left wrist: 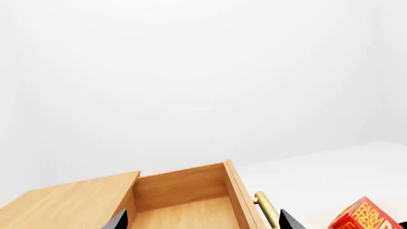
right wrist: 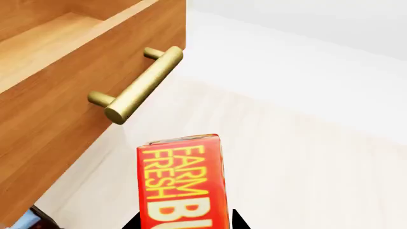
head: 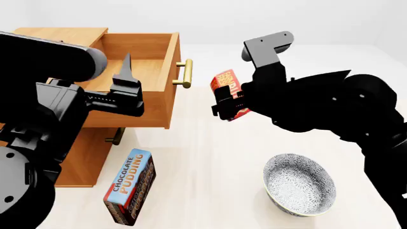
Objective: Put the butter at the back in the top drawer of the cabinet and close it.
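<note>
Mid-carry, the right gripper, fingers clamped on the small red-and-yellow butter box, must next lift it over the pulled-out light-brown wooden top drawer; the left gripper hovers there, its opening unclear.

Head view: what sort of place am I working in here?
Likely a bare simulated kitchen-style tabletop, not a real room: blank white walls, a pale wood table, a wooden cabinet with its top drawer open, plus groceries, a pudding box, a patterned bowl, and the butter in the right pincer.

Open top drawer — brass handle, butter beside it
</note>
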You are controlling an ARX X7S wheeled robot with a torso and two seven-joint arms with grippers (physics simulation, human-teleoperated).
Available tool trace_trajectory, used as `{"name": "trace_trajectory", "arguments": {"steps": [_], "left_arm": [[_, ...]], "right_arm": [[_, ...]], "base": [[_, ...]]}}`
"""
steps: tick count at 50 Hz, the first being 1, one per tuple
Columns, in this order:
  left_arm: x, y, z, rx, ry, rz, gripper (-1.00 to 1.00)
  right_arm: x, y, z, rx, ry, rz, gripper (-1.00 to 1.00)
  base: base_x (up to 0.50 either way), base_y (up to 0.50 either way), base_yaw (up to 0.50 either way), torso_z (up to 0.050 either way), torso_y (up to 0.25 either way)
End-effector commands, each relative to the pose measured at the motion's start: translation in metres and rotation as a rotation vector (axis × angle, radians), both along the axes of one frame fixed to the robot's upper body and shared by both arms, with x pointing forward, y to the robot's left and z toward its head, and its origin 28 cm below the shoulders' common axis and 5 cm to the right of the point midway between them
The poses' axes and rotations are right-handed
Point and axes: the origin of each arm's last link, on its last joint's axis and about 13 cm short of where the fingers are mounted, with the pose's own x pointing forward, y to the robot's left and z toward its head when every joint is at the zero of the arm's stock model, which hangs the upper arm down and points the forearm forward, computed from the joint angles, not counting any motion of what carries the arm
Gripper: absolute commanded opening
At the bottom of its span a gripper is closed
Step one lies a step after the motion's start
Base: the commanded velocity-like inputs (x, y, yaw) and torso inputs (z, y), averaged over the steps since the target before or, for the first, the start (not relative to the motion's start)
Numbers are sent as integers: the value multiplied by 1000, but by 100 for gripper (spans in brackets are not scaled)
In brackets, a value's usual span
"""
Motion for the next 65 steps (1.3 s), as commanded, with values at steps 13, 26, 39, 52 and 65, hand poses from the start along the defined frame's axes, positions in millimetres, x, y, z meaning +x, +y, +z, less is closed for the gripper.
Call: {"name": "trace_trajectory", "arguments": {"steps": [13, 26, 39, 52, 65], "left_arm": [[1, -16, -29, 141, -107, 25, 100], [-2, -36, -51, 245, -207, 17, 100], [-5, -48, -59, 290, -271, 22, 100], [-7, -57, -67, 329, -353, 43, 100], [-5, -72, -79, 452, -483, 130, 100]], "right_arm": [[-59, -12, 80, 186, -374, -87, -100], [-83, -10, 104, 327, -422, -18, -100], [-94, -10, 111, 381, -412, 36, -100], [-104, -12, 120, 449, -424, 60, -100], [-116, -8, 120, 565, -390, 104, -100]], "base": [[0, 0, 0, 0, 1], [0, 0, 0, 1, 2], [0, 0, 0, 0, 1], [0, 0, 0, 0, 2], [0, 0, 0, 1, 1]]}}
